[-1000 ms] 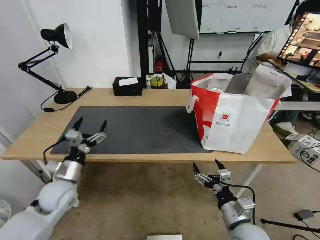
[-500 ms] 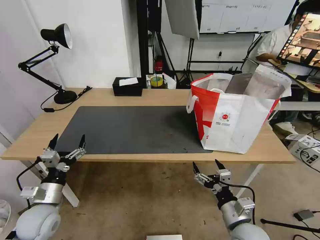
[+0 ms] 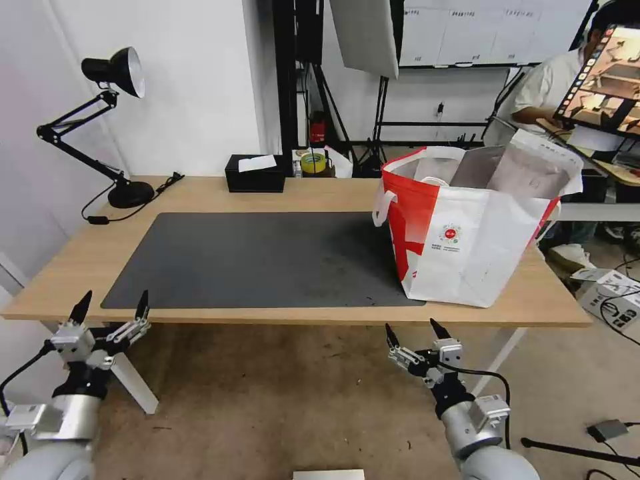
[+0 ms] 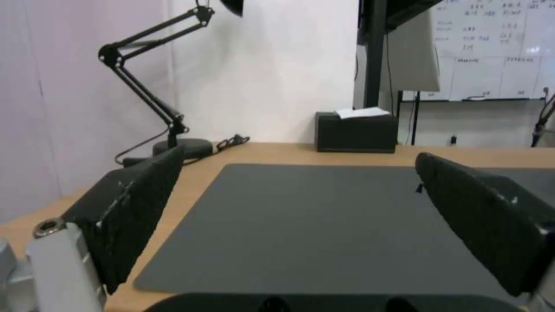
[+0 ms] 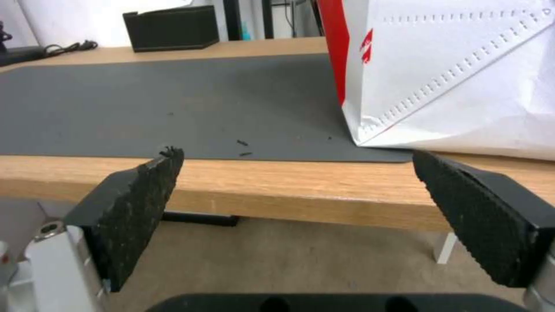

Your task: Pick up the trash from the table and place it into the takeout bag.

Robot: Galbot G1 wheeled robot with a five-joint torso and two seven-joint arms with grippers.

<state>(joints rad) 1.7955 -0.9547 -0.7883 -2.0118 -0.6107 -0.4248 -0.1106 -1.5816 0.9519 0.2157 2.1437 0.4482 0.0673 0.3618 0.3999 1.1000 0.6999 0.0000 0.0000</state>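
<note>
Two tools, both at the counter's near edge, the left one held higher. Left tool (image 3: 110,309): near the counter's front-left corner, fingers spread wide, nothing between them; its wrist view looks level across the dark grey mat (image 4: 324,216) toward the black tissue box (image 4: 357,131) and the desk lamp (image 4: 168,99) at the far side. Right tool (image 3: 411,332): just off the front edge, in front of the takeout bag (image 3: 467,233), fingers likewise spread and empty; its wrist view shows the counter's wooden edge, the mat with a few small dark crumbs (image 5: 243,147), and the bag's white-and-red lower side.

One takeout bag: upright on the counter's right end, its left bottom corner resting on the mat, mouth open, foil lining visible, a white loop handle on its left side. Contents cannot be told beyond a white rim just inside the mouth.
</note>
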